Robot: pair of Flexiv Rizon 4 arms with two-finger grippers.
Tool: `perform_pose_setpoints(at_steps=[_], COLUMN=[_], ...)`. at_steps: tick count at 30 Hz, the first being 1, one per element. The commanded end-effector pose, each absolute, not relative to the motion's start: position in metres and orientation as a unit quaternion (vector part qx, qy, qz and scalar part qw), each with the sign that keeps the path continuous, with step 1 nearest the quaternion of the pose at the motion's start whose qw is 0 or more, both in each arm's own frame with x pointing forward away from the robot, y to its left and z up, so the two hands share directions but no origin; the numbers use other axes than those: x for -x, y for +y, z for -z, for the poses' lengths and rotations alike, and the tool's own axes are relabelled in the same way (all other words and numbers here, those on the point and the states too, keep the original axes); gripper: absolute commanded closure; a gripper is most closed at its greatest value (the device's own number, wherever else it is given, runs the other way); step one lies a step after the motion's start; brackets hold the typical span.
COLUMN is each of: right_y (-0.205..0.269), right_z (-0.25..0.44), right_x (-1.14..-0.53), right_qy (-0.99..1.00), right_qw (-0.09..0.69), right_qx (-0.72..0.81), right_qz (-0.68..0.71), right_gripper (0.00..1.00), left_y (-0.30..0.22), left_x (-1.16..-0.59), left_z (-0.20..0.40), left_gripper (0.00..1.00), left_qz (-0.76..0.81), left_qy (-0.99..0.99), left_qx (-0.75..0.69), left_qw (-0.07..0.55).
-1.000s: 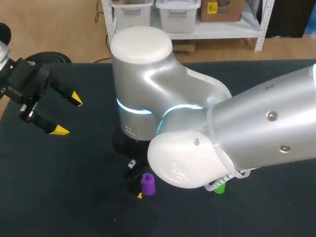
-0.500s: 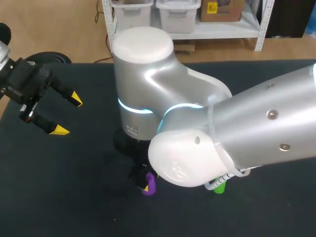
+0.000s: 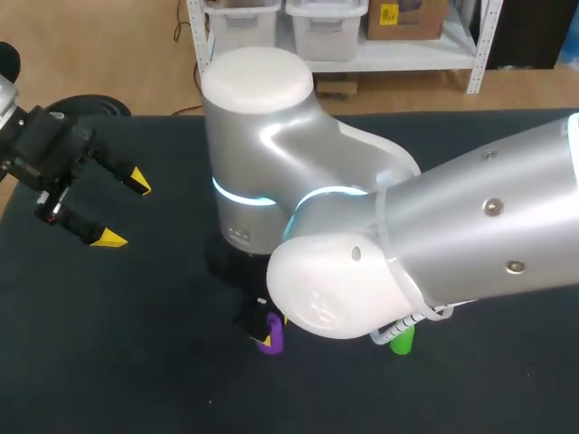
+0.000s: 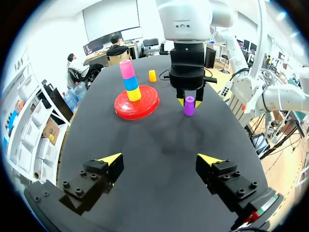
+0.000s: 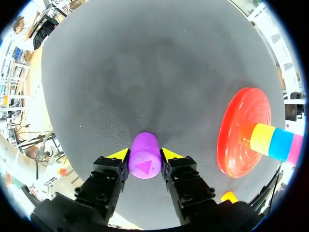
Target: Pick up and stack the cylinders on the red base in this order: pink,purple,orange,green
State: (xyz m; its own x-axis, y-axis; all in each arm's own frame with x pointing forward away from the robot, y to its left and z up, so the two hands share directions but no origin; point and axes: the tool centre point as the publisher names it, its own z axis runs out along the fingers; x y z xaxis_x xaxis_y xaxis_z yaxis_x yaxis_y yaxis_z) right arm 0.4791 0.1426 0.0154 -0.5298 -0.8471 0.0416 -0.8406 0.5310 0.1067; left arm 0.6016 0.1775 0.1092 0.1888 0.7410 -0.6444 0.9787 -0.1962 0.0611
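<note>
So the purple cylinder (image 5: 145, 162) stood upright on the dark table (image 3: 136, 362), toward the near side and well apart from the red base (image 4: 136, 103). The right gripper (image 4: 189, 102) sat straight over it. Its jaws looked clamped on the cylinder from two sides, yellow tips on the upper part of the wall (the right wrist view showed no gap either side, as far as I could tell).

My guess was that it's a light, stiff plastic piece with a smooth wall. It shouldn't crush, but it could slip or twist if pinched off-centre. The best hold, I reckoned, was the one it had: across the round wall, bottom left free to seat on the stack.

The base already carried a yellow piece (image 4: 133, 94), a blue piece (image 4: 130, 83) and the pink cylinder (image 4: 127, 70) on top. The orange cylinder (image 4: 152, 76) stood on the table just to the right of it. The green cylinder (image 3: 402, 341) peeked out from under the right arm (image 3: 434, 244), to the right of the purple one. The left gripper (image 3: 124, 210) hung at the far left, jaws wide apart, holding nothing.

Versus a second before: the purple piece had shown more fully, with a finger standing off to its left. Now that finger was against it and the arm covered more of it. The left gripper hadn't budged.
</note>
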Motion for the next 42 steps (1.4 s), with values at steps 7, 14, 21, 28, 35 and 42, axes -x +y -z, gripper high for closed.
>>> perform_pose_setpoints(at_steps=[7, 14, 21, 28, 35, 42], right_y=[0.127, 0.126, 0.112, 0.093, 0.070, 0.047], right_z=[-0.076, -0.139, -0.184, -0.193, -0.193, -0.190], right_x=[-0.499, -0.519, -0.555, -0.592, -0.618, -0.638], right_qy=[-0.873, -0.866, -0.872, -0.892, -0.910, -0.924], right_qw=[0.001, -0.020, -0.044, -0.035, -0.033, -0.024], right_qx=[-0.487, -0.499, -0.484, -0.447, -0.410, -0.380], right_qz=[0.001, -0.028, -0.057, -0.059, -0.060, -0.043], right_gripper=[1.00, 1.00, 1.00, 1.00, 1.00, 1.00], left_y=[0.178, 0.178, 0.178, 0.178, 0.178, 0.178], left_x=[-0.601, -0.601, -0.601, -0.601, -0.601, -0.601], left_z=[-0.109, -0.109, -0.109, -0.109, -0.109, -0.109], left_gripper=[0.00, 0.00, 0.00, 0.00, 0.00, 0.00], left_qz=[0.247, 0.247, 0.247, 0.247, 0.247, 0.247], left_qy=[0.586, 0.586, 0.586, 0.586, 0.586, 0.586], left_qx=[-0.733, -0.733, -0.733, -0.733, -0.733, -0.733], left_qw=[0.241, 0.241, 0.241, 0.241, 0.241, 0.241])
